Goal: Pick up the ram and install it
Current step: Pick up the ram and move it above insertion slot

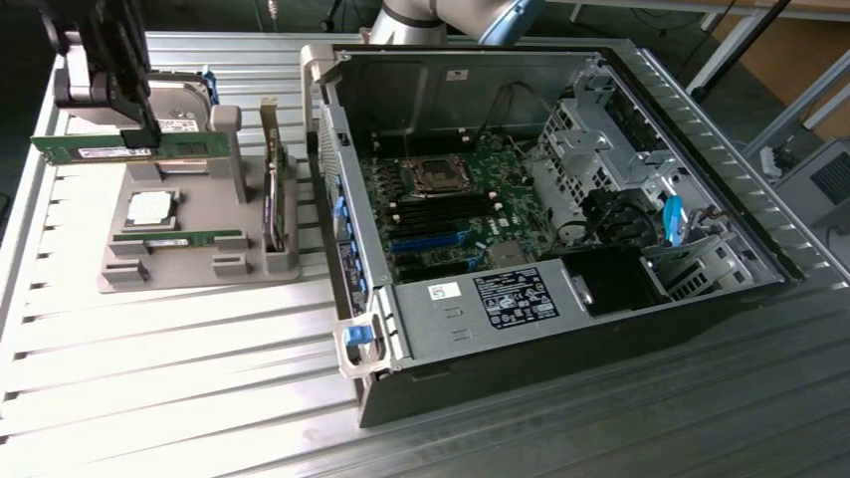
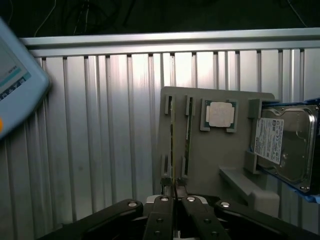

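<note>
- The gripper is clenched on the ram, pinching it around the middle of its long top edge. In the wrist view the fingers meet on the thin edge of the ram.
- The ram hangs level and long side up. Both ends stick out past the fingers, and it looks lifted clear of the slots.
- Right under the gripper is the grey holder. The ram's end toward the exterior view's right only looks close to one of its posts, and that end is well clear.
- A second stick sits in its slot just beside the held one, and they run parallel in the wrist view.
- The CPU lies flat a bit further along the holder.
- The hard drive stands at the holder's back edge, near the gripper.
- A card stands on edge at the holder's far side.
- Beyond that is the open case with its motherboard exposed. Its wall rises between the holder and the board.
- There's plenty of bare ribbed table on the other side of the holder.
</note>
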Motion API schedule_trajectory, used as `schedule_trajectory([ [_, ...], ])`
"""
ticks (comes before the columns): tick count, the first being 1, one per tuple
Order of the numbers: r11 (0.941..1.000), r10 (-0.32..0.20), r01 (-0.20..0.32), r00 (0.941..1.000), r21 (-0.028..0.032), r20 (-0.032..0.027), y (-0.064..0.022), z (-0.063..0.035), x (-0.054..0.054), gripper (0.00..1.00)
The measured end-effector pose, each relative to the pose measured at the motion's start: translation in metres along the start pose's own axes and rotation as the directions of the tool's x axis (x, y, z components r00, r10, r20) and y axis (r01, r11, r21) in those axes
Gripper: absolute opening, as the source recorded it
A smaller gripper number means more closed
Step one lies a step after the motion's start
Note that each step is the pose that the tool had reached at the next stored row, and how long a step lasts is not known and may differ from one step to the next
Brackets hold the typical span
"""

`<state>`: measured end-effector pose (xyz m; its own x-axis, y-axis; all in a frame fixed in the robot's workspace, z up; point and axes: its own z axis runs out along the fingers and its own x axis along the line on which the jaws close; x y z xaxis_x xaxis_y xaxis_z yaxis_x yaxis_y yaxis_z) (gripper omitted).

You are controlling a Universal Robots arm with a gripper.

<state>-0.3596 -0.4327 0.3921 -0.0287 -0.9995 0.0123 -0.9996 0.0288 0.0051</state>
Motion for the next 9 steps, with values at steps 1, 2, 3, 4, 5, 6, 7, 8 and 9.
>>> schedule_trajectory([
  [1,1.0000,0.000,0.000,1.0000,-0.0006,0.0000,-0.0019,0.0000,0.000,0.11],
  [2,1.0000,0.000,0.000,1.0000,-0.0013,0.0000,-0.0040,0.0000,0.000,0.11],
  [3,1.0000,0.000,0.000,1.0000,-0.0023,-0.0001,-0.0068,0.0000,0.000,0.11],
  [4,1.0000,0.000,0.000,1.0000,-0.0031,-0.0001,-0.0085,0.0000,0.000,0.11],
  [5,1.0000,0.000,0.000,1.0000,-0.0044,-0.0002,-0.0119,-0.0001,0.000,0.11],
  [6,1.0000,0.000,0.000,1.0000,-0.0046,-0.0001,-0.0133,0.0000,0.000,0.11],
  [7,1.0000,0.000,0.000,1.0000,-0.0050,-0.0002,-0.0146,-0.0001,0.000,0.11],
  [8,1.0000,0.000,0.000,1.0000,-0.0053,-0.0002,-0.0161,-0.0001,0.000,0.11],
  [9,1.0000,0.000,0.000,1.0000,-0.0055,-0.0002,-0.0169,-0.0001,0.000,0.11],
])
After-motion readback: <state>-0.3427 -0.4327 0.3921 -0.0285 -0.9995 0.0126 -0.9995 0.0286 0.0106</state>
